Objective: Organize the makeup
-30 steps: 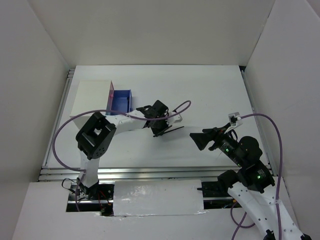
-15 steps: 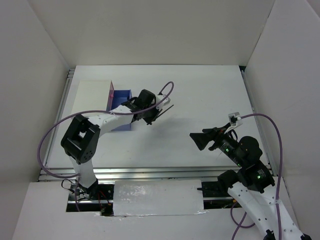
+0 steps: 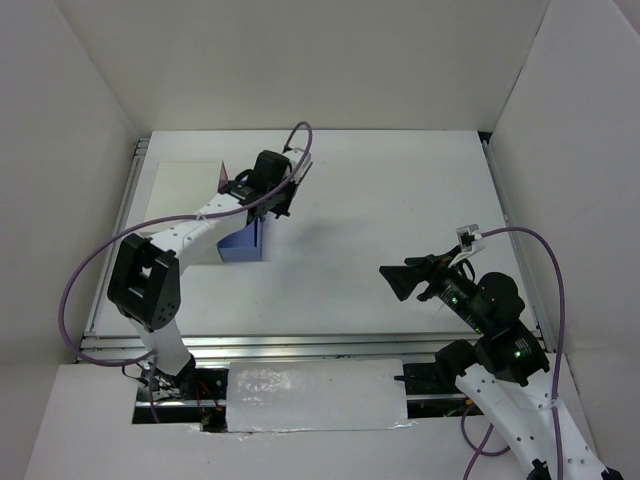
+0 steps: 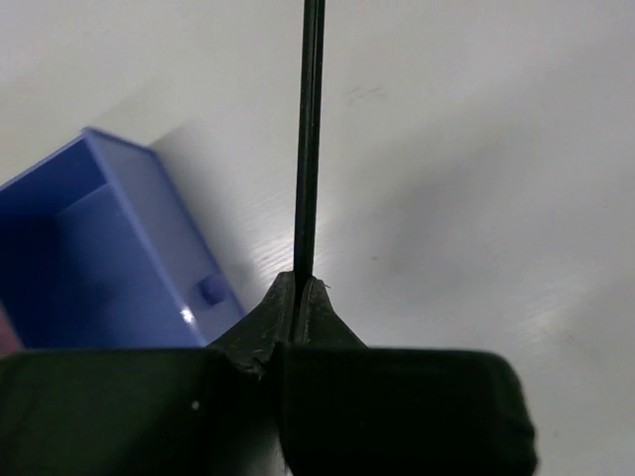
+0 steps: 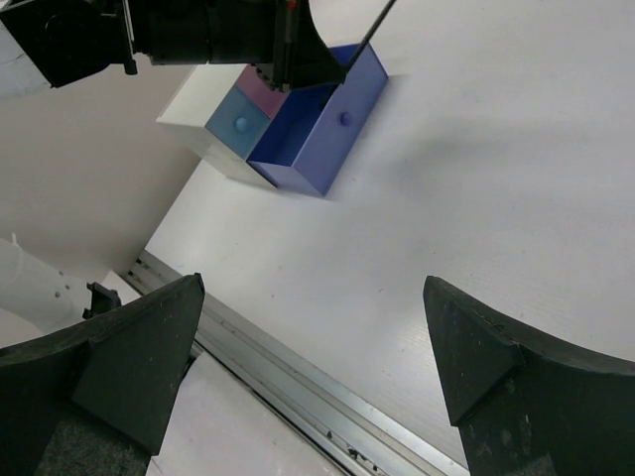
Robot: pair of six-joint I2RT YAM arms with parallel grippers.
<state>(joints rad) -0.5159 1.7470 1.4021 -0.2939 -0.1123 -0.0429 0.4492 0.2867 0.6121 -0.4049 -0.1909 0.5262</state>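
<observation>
L claw [image 4: 299, 290] clamped tight on thin black pencil [image 4: 312, 129], held in air by the open blue drawer [image 4: 149, 223]. I see R claw [image 5: 313, 297] spread wide w/ nothing in it, over the surface [image 5: 486, 169].

The box [image 3: 180, 200] is sitting at the far left of the table [image 3: 400, 190], its open drawer [image 3: 243, 243] sticking out to the right. The left gripper [image 4: 298, 296] is hanging over the drawer's far right corner, pinching a pencil [image 4: 310, 139] that is pointing far-right past the drawer. The right gripper [image 3: 391, 281] is hovering well apart, at the near right.
</observation>
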